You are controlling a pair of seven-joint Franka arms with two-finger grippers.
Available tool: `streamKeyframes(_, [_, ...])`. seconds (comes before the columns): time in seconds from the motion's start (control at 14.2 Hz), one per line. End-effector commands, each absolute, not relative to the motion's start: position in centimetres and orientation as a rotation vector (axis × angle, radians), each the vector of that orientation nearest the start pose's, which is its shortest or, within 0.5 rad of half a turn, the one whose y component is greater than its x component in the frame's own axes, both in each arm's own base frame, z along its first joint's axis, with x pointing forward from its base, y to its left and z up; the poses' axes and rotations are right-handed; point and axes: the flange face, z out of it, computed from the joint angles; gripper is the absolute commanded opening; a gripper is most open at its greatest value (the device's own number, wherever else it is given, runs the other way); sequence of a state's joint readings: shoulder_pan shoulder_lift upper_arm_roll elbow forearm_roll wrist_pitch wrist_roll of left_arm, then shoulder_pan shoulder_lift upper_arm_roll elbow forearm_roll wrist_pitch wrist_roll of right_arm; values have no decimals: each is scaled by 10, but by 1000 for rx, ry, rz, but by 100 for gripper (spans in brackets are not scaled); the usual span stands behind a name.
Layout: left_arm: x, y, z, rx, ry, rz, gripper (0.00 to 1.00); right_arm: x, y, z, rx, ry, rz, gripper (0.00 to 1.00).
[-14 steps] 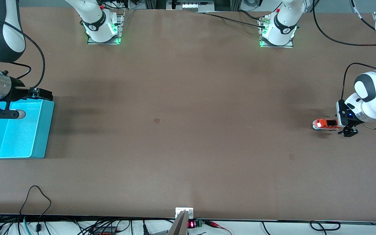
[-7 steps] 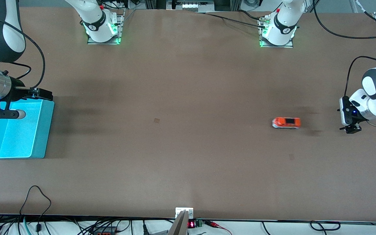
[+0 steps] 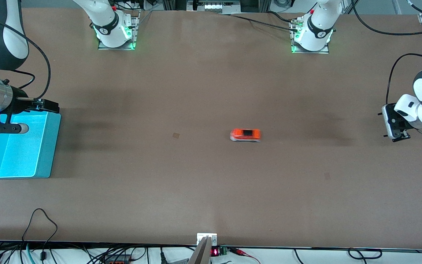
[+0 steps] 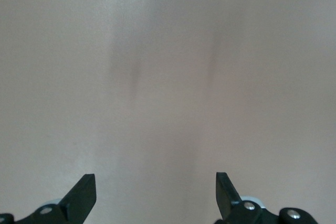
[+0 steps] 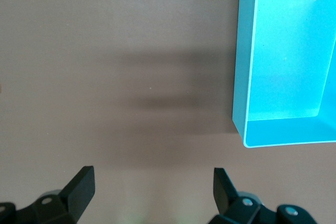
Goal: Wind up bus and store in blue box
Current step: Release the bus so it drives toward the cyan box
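The small orange-red bus [image 3: 245, 135] stands free on the brown table, near the middle, blurred along its length. My left gripper [image 3: 386, 125] hangs open over the table's edge at the left arm's end, well apart from the bus; its wrist view shows only bare table between the left gripper's fingers [image 4: 156, 190]. The blue box [image 3: 48, 146] sits with nothing in it at the right arm's end. My right gripper [image 3: 51, 106] waits open well above the box's rim. In the right wrist view the blue box [image 5: 242, 77] lies off to one side of the right gripper [image 5: 154, 182].
The two arm bases [image 3: 115, 35] [image 3: 311, 36] stand along the table's edge farthest from the front camera. Cables [image 3: 40, 220] lie at the edge nearest that camera. A small dark mark [image 3: 176, 135] shows on the table between bus and box.
The bus has left the left gripper and rolled across the table toward the blue box. The left gripper has drawn back and lifted. The right arm has not moved.
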State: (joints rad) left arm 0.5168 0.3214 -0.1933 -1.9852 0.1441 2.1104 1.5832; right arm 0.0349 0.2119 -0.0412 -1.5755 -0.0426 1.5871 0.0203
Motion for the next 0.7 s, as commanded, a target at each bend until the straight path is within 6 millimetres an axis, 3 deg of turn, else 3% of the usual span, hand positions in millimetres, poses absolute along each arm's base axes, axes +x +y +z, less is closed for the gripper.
streamKeyframes(0.0, [545, 180, 321, -2623, 1917, 299, 100, 601, -6, 508, -3191, 13, 319, 100])
streamKeyframes(0.21, [537, 176, 338, -2731, 1755, 362, 100, 602, -4, 507, -3192, 18, 321, 100])
streamKeyframes(0.42, [533, 158, 360, -2802, 1610, 411, 100, 601, -5, 506, -3189, 15, 323, 100])
streamKeyframes(0.63, [527, 121, 401, -2862, 1385, 459, 100, 601, -5, 506, -3190, 18, 323, 100])
